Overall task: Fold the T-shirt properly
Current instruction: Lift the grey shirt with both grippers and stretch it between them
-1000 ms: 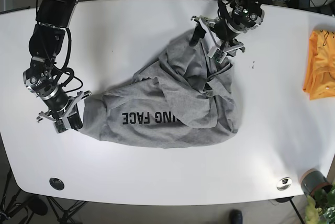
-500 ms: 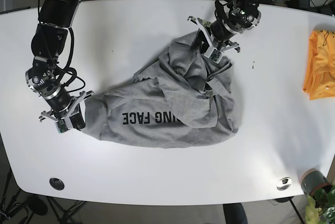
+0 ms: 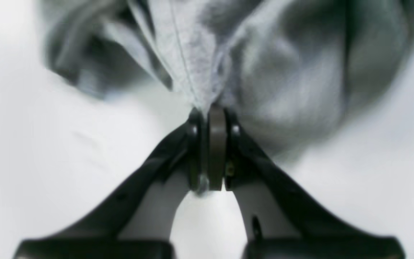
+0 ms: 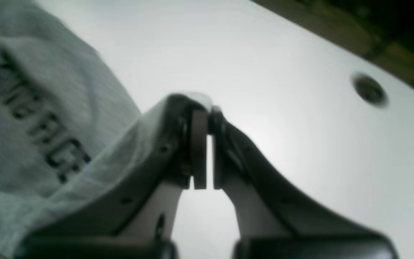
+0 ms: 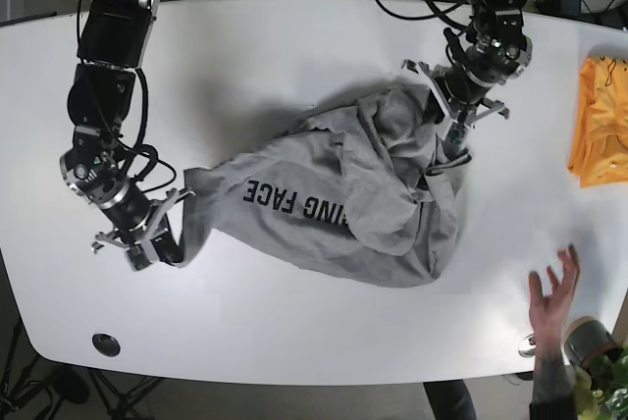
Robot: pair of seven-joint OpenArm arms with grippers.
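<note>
Grey T-shirt (image 5: 334, 199) bunched mid-table (image 5: 294, 57), bare white all around. Left gripper (image 3: 210, 115) pinches its far-right edge; right gripper (image 4: 201, 118) clamps the near-left corner. Wrist views blurry; hand (image 5: 551, 294) intrudes bottom right.

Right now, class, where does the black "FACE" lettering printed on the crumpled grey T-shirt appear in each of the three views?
Base view: black "FACE" lettering sits left of centre, on the crumpled grey T-shirt.
Right wrist view: lettering at the left, blurred, beside the right gripper.
Left wrist view: not in it; only bunched grey cloth.
Shared landmark: the white table, in all three.
</note>
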